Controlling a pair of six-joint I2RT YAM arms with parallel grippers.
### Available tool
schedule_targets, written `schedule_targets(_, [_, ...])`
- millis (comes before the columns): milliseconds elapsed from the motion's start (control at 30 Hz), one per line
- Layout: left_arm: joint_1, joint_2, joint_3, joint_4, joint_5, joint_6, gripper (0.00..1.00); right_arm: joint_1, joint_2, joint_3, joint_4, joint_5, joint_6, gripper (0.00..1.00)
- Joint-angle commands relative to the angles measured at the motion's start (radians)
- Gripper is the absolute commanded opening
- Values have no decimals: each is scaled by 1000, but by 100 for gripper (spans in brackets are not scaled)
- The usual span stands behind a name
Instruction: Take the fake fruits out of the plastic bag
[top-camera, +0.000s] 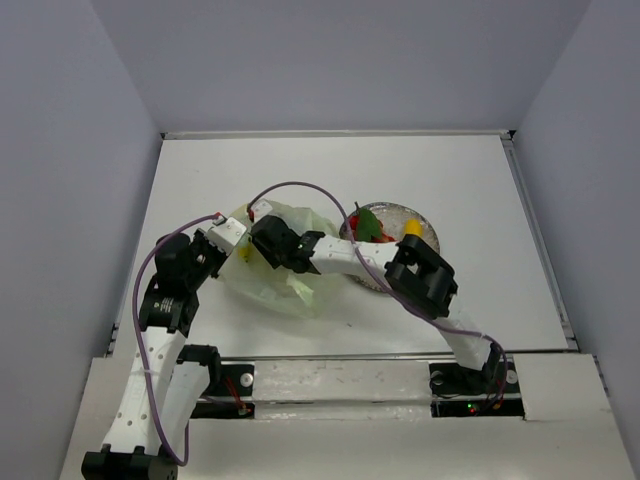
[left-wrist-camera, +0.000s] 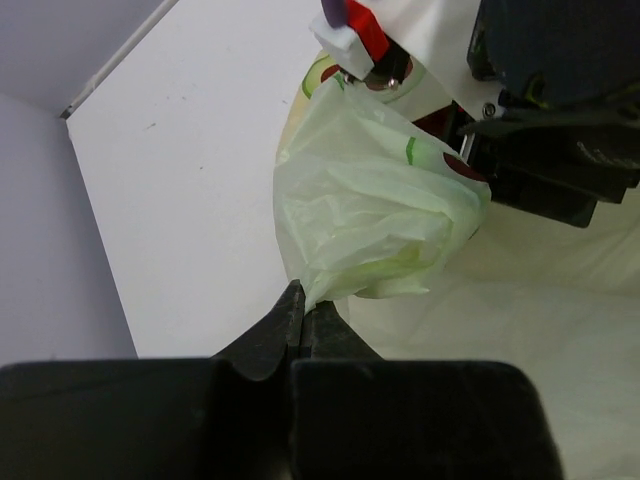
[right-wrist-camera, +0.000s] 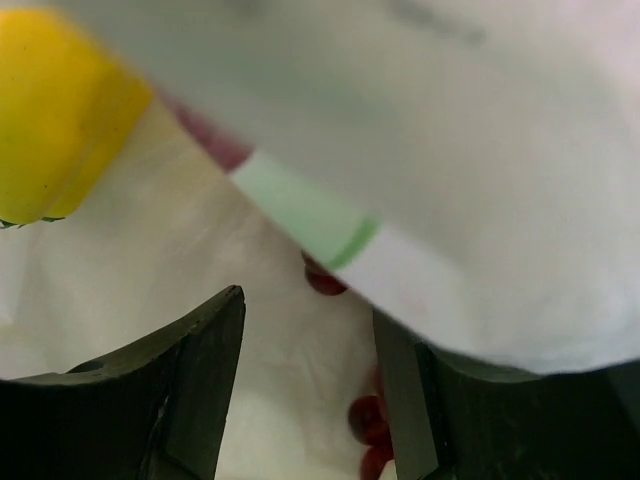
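Note:
The pale yellow-green plastic bag (top-camera: 290, 280) lies crumpled left of the table's middle. My left gripper (top-camera: 238, 243) is shut on a bunched edge of the plastic bag (left-wrist-camera: 370, 210), with the pinch at the tips of the left gripper (left-wrist-camera: 304, 300). My right gripper (top-camera: 268, 235) reaches into the bag's mouth. In the right wrist view the right gripper (right-wrist-camera: 310, 310) stands open inside the bag, nothing between its fingers. A yellow fruit (right-wrist-camera: 50, 120) lies ahead to the left, and dark red grapes (right-wrist-camera: 368, 430) lie by the right finger. Bag film covers the upper right.
A round speckled plate (top-camera: 432, 232) sits right of the bag, partly under the right arm. On it are a red fruit with a green leaf (top-camera: 366, 226) and a yellow-orange fruit (top-camera: 412, 228). Grey walls enclose the table on three sides.

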Motion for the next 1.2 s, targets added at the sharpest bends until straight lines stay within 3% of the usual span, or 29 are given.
schedule_targets(0, [8, -13, 40, 41, -2, 5, 0, -13, 14, 64, 9, 124, -15, 62])
schedule_targets(267, [8, -14, 34, 38, -4, 16, 0, -22, 45, 142, 4, 241, -36, 77])
schedule_targets(433, [8, -10, 38, 38, -1, 11, 0, -56, 111, 187, -2, 222, -39, 82])
schedule_targets(533, [10, -14, 38, 35, 11, 5, 0, -67, 152, 226, -5, 228, -42, 89])
schedule_targets(700, [10, -30, 35, 27, 64, 5, 0, -89, 215, 297, -8, 195, -50, 88])
schedule_targets(733, [10, -31, 37, 29, 67, -6, 0, -99, 227, 302, -8, 192, -45, 85])
schedule_targets(800, [10, -30, 38, 24, 73, -13, 0, -108, 249, 294, -10, 169, -22, 65])
schedule_targets(900, [11, -30, 37, 21, 73, -15, 0, -108, 248, 264, -8, 161, -2, 48])
schedule_targets(933, [13, -31, 35, 18, 71, -15, 0, -108, 244, 256, -7, 159, 7, 33])
schedule_targets(1067, [14, -31, 24, 18, 68, -16, 0, -108, 206, 237, -2, 140, 1, 7])
schedule_targets(1167, [14, -22, 26, 29, 62, -21, 0, -108, 145, 227, 0, 88, -22, 1])
